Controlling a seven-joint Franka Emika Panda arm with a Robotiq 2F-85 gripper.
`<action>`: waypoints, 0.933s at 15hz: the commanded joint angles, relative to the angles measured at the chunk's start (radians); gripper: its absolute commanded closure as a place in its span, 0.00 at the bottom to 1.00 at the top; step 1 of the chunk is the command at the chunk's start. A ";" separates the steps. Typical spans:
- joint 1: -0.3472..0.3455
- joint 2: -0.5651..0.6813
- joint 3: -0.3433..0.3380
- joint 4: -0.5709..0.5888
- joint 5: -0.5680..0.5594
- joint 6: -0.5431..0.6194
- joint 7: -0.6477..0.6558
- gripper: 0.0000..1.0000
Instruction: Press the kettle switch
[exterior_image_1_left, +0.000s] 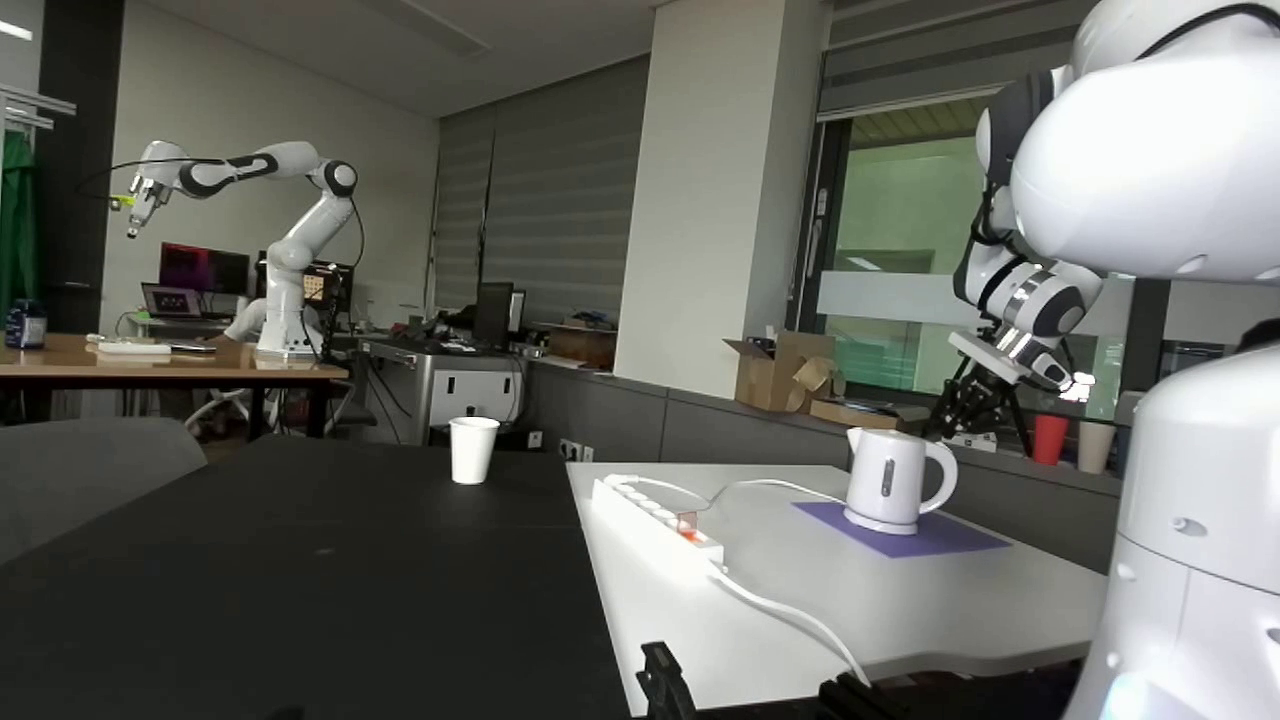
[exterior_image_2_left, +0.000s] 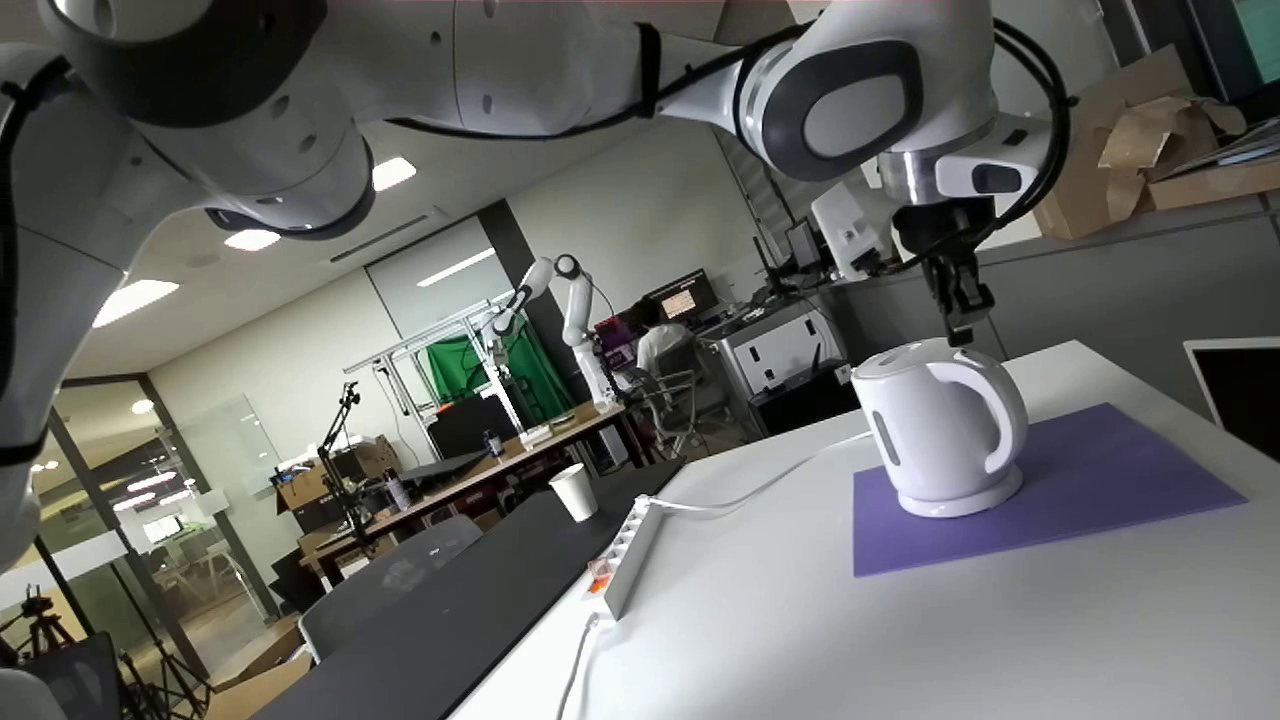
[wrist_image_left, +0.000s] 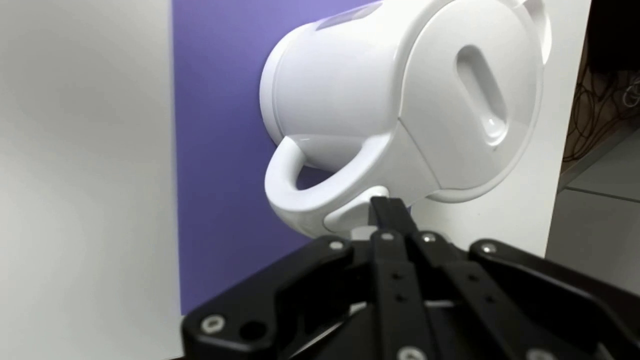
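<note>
Two near tables, side by side: white table, smooth, slight sheen; black table, matte. Brown table at the back makes three. I count two arms: near arm, glossy rounded white shells, dark bands at joints; far arm, also white, on the brown table. One purple sheet, thin, flat, straight-edged, lying on the white table. One power strip, long white bar, orange-red rocker at one end, near the black table's edge. One kettle, upright on the purple sheet: shiny white, plastic-looking, rounded body, narrow grey window, single loop handle, single lid with oval recess. One gripper, black links, round screw heads; fingers together, clenched. Three cups: white cup, plain, tapered, on the black table; red cup and beige cup just beside each other, beyond the white table in an exterior view. Smallest: one kettle switch, smooth white tab on the handle, fingertips overlapping it in the wrist view; can't tell if touching.
</note>
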 joint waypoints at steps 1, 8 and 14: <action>-0.026 0.040 0.016 0.081 -0.017 -0.044 0.054 1.00; -0.052 0.081 0.018 0.137 -0.027 -0.091 0.075 1.00; -0.071 0.116 0.024 0.176 -0.032 -0.128 0.085 1.00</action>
